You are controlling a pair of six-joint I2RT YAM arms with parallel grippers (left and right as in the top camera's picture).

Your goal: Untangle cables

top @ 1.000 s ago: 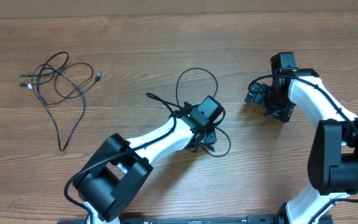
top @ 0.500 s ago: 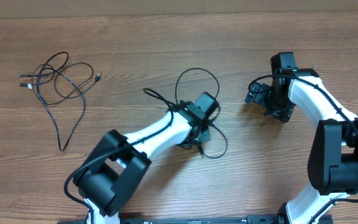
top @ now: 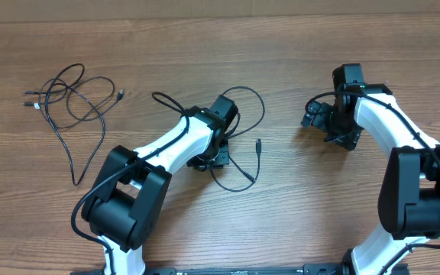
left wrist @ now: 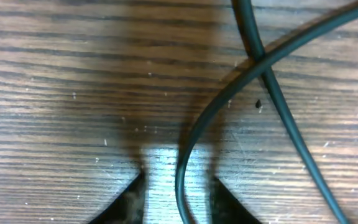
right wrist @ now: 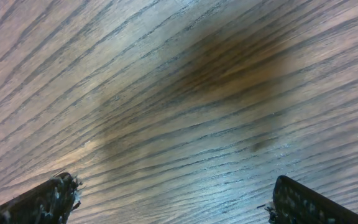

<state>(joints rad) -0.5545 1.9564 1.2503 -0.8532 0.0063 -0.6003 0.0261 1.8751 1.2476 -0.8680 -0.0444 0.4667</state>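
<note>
- Left gripper (left wrist: 178, 202): jaws partly open, clamping nothing. 1 strand of a loose cable (top: 256, 163) runs through the gap between the fingertips.
- 2 cable strands cross just ahead of the left gripper, flat on the table (top: 220, 46).
- Right gripper (right wrist: 179, 199): jaws spread wide, nothing between them. It sits well to the right of the left gripper.
- Cable bundle (top: 73, 101): tangled loops lying flat, well to the left of the left gripper.

A brown wooden table (top: 205, 46) with streaky grain lies under both sets of jaws. A dark shadow (right wrist: 229, 68) falls on it ahead of the right jaws, and a pale sheen (left wrist: 160, 171) shows between the left ones.
</note>
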